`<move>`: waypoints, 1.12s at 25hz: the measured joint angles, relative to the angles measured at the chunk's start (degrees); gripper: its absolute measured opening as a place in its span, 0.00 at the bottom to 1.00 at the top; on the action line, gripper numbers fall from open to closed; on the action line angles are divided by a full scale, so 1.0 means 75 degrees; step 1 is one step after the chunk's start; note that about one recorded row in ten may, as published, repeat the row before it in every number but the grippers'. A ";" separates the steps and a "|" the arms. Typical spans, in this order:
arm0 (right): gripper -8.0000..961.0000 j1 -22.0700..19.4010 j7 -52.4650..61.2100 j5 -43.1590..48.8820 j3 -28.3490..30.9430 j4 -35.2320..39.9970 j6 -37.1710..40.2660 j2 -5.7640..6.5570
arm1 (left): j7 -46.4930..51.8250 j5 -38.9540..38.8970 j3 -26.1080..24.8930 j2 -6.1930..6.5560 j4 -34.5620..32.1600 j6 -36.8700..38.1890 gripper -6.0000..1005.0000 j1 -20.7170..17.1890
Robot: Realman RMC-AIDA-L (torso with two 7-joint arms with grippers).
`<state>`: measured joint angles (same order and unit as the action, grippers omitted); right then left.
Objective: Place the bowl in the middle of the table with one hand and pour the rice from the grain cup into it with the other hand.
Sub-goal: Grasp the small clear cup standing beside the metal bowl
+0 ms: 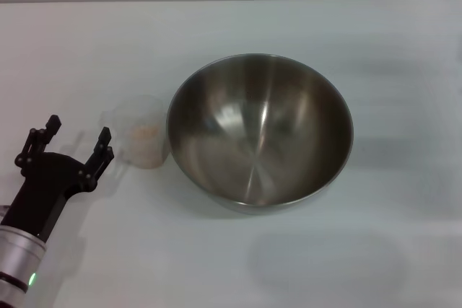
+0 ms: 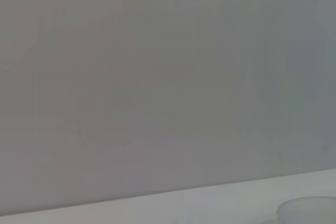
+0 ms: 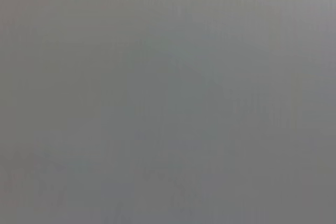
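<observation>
The steel bowl [image 1: 260,129] stands near the middle of the white table [image 1: 361,265], empty inside. The small clear grain cup [image 1: 141,132] stands upright just left of the bowl, close to its rim, with pale orange-tinted rice [image 1: 146,132] in it. My left gripper [image 1: 77,139] is open and empty at the lower left, its nearer finger [image 1: 103,148] just left of the cup and apart from it. A pale rim that may be the cup's shows at the edge of the left wrist view [image 2: 310,209]. My right gripper is out of view.
The table's far edge [image 1: 231,1] runs along the top of the head view, with a grey wall behind. The right wrist view shows only plain grey.
</observation>
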<state>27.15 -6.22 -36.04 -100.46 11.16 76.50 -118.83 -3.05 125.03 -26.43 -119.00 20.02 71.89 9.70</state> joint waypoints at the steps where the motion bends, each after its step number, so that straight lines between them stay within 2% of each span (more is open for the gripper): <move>1: 0.41 -0.0010 0.0000 0.0000 0.0000 0.0000 0.0001 0.0000 | -0.0002 -0.0021 -0.0012 0.0002 -0.0007 -0.0088 0.81 0.0071; 13: 0.41 -0.0059 0.0000 0.0009 0.0000 0.0001 0.0060 -0.0012 | -0.0003 -0.0054 -0.0196 0.0019 -0.0195 -0.0727 0.81 0.0516; 28: 0.41 -0.0082 0.0000 -0.0028 0.0001 -0.0011 0.0088 -0.0023 | 0.0020 -0.0054 -0.0397 0.0019 -0.0304 -0.1086 0.74 0.0827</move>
<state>26.54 -6.21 -36.24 -100.45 11.07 77.16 -119.00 -2.90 124.63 -29.41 -118.85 17.75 63.74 15.91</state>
